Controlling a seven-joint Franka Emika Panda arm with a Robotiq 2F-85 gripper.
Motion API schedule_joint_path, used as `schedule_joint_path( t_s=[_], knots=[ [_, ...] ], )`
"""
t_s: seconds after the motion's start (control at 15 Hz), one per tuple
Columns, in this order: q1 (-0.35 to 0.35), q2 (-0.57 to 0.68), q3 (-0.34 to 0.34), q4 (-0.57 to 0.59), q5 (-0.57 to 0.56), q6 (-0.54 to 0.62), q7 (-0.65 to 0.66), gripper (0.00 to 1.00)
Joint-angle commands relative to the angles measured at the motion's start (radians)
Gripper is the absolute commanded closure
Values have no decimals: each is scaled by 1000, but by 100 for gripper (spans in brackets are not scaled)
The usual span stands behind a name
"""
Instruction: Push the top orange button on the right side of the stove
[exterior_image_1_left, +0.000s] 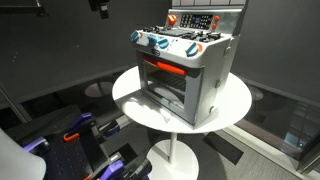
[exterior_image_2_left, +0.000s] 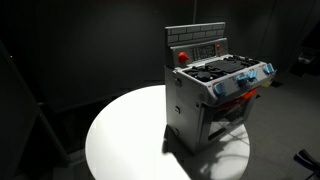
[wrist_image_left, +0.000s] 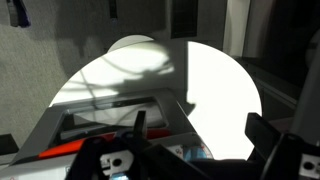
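Note:
A grey toy stove (exterior_image_1_left: 190, 75) stands on a round white table (exterior_image_1_left: 235, 105); it also shows in an exterior view (exterior_image_2_left: 200, 110). Its back panel carries an orange-red button (exterior_image_1_left: 172, 20), seen too in an exterior view (exterior_image_2_left: 182, 56). Blue knobs sit on the front control strip (exterior_image_1_left: 183, 48). My gripper (wrist_image_left: 198, 120) is open and empty in the wrist view, high above the stove's top edge (wrist_image_left: 120, 115) and the table. Only its dark tip (exterior_image_1_left: 100, 6) shows at the top of an exterior view, well clear of the stove.
The table top (wrist_image_left: 215, 90) is brightly lit around the stove. The oven door (exterior_image_1_left: 165, 78) has an orange handle. Blue and black equipment (exterior_image_1_left: 75, 135) lies on the floor beside the table. The room around is dark.

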Motion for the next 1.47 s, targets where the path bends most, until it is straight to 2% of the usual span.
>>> schedule_joint_path(
  t_s=[0.0, 0.67, 1.4],
  knots=[
    [-61, 50, 9, 62, -72, 54, 14, 0],
    [-225, 219, -1, 196, -283, 244, 61, 0],
    [-328, 437, -24, 339, -512, 353, 195, 0]
  ],
)
